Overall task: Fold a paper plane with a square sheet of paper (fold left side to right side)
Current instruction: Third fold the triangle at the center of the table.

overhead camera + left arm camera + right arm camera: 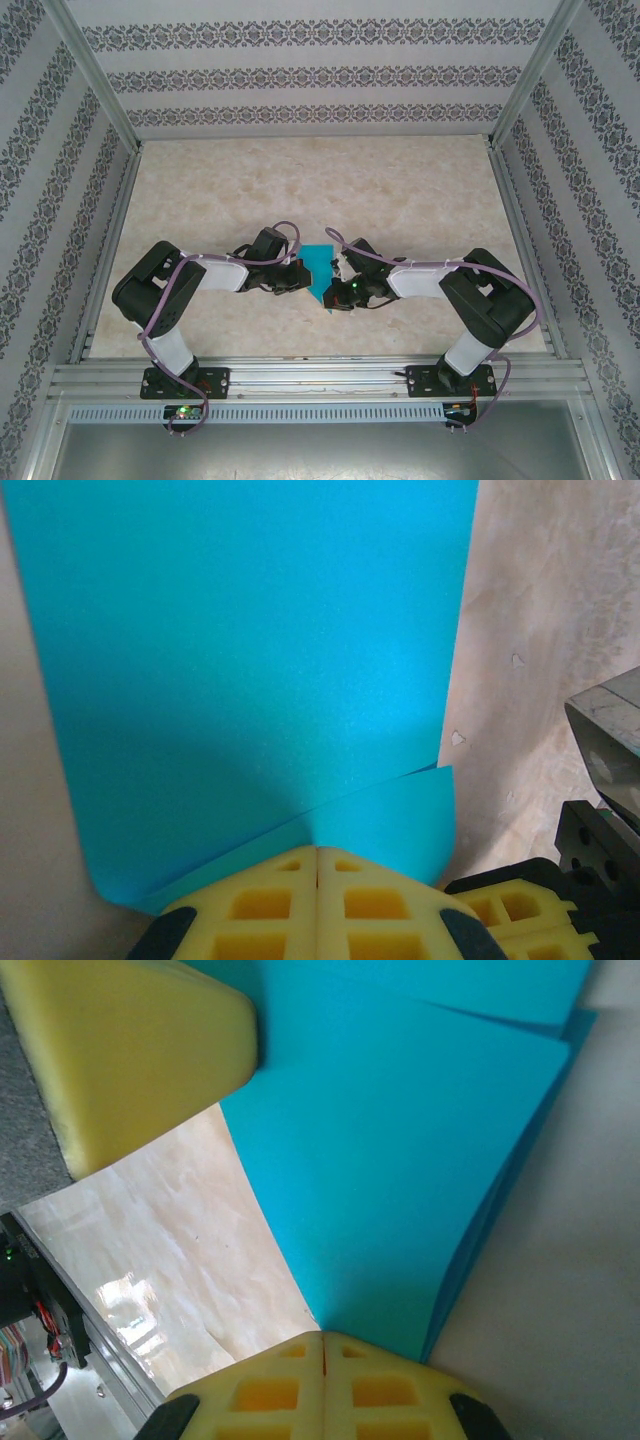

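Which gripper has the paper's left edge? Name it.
The left gripper, jaws shut on the paper from its left side in the top view; the right gripper pinches the opposite, right side.

The top camera looks down from above and behind the arm bases (185, 380) over the whole worktop (300, 190). Both wrist cameras sit very close, facing the sheet of paper (250, 680) from seemingly opposite sides; all three views share it.

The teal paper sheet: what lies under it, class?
Marbled table shows all around the square sheet of paper. Whatever lies directly beneath it is hidden by the paper itself.
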Controlling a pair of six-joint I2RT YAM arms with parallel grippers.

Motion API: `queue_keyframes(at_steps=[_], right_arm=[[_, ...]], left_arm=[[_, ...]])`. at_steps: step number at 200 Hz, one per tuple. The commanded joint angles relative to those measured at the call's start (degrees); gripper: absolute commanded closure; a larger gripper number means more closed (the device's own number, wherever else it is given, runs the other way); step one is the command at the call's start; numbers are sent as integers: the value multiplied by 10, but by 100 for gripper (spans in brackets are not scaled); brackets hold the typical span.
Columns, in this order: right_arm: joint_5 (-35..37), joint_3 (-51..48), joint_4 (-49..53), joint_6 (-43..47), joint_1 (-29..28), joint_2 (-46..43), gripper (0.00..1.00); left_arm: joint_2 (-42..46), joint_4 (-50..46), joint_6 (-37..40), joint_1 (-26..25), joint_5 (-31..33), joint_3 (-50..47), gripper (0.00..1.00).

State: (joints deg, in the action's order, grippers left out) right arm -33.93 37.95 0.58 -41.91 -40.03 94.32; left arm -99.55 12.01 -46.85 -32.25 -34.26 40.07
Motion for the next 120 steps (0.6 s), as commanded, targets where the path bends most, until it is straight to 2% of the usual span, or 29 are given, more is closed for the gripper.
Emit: queue_keyframes(at_steps=[1,62,120], right_arm=[[14,-12,57,13,-7,4,99],[-6,-49,83,15,-8,-45,100],[-6,-33,113,15,10,-162,100]], left_arm=[[-29,-58,3,-4,54,-3,100],[-33,-65,-1,-4,64,-3,100],[-30,-53,-13,-4,61,-7,100]])
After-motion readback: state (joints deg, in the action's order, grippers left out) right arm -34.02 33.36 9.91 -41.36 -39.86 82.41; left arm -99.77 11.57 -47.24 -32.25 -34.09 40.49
